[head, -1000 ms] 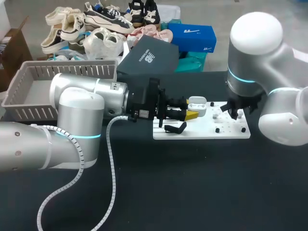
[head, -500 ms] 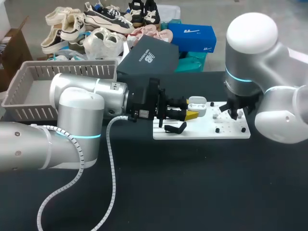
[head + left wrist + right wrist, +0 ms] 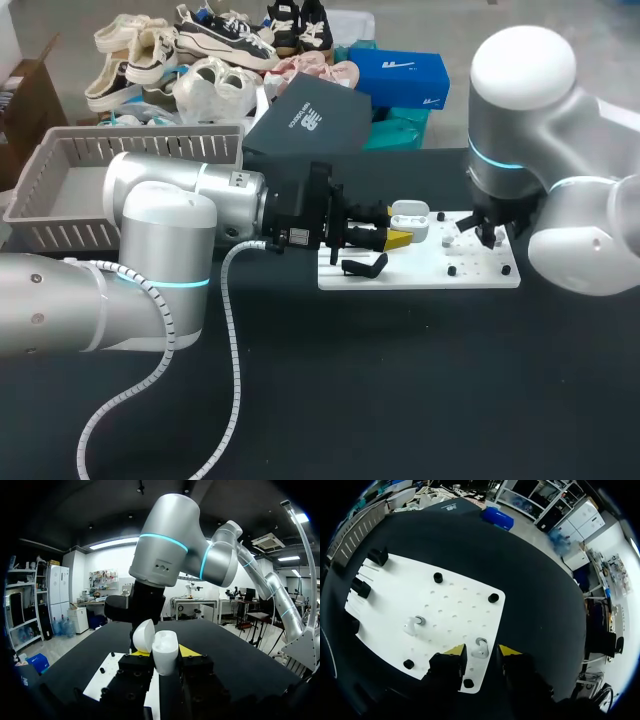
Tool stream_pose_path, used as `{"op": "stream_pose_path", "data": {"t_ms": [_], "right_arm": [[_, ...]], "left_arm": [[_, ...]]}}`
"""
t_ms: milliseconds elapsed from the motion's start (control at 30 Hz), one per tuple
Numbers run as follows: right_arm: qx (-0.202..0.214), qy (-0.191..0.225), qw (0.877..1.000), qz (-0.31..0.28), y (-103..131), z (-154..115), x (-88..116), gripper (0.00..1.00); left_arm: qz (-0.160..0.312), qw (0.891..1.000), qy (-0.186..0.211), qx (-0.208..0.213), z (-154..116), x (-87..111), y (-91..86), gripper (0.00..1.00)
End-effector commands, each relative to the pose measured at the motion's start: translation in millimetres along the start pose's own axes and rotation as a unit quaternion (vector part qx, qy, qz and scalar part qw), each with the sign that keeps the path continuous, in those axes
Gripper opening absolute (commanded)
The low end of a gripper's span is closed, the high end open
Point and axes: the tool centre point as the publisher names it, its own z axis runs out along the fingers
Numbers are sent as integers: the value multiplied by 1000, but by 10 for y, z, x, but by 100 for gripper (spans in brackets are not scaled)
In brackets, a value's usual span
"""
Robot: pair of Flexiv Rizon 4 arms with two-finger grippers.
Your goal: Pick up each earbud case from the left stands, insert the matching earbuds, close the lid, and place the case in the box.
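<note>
Earbud pickup is in hand. The left gripper [image 3: 398, 240] clamps the open earbud case [image 3: 165, 655] over the nine o'clock end of the white board [image 3: 460, 605]. The right gripper [image 3: 481, 656] has its fingers parted, straddling an earbud [image 3: 480, 646]. Next it likely needs to descend, close and carry the earbud to the case.

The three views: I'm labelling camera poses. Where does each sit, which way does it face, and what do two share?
Head view: fixed above and behind, looking down on the table; left arm enters at left, right arm at right.
Left wrist view: on the left wrist, looking along the left gripper, shut on the open earbud case, toward the right arm.
Right wrist view: on the right wrist, looking down on the white board; the open right gripper straddles an earbud.
Shared: head and right wrist views both show the white board.
</note>
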Motion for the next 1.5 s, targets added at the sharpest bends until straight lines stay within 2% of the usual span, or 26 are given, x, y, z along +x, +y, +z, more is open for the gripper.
{"op": "stream_pose_path", "data": {"t_ms": [33, 500, 733, 833, 1033, 1233, 1500], "right_arm": [[2, 0, 1000, 1, 12, 6, -6, 33], [1, 1, 1000, 1, 22, 30, -12, 26], [1, 1, 1000, 2, 26, 38, -10, 13], [1, 1, 1000, 2, 27, 38, -11, 0], [0, 2, 1000, 1, 29, 9, -12, 0], [-6, 3, 1000, 1, 13, -119, 9, 0], [-7, -30, 1000, -1, -16, -603, 111, 0]], "left_arm": [[1, 1000, 0, -3, 4, 2, -12, 0], [1, 1000, 0, -3, 4, 2, -12, 0], [1, 1000, 0, -3, 4, 2, -12, 0], [1, 1000, 0, -3, 4, 2, -12, 0], [1, 1000, 0, -3, 4, 2, -12, 0], [1, 1000, 0, -3, 4, 2, -12, 0], [1, 1000, 0, -3, 4, 2, -12, 0]]}}
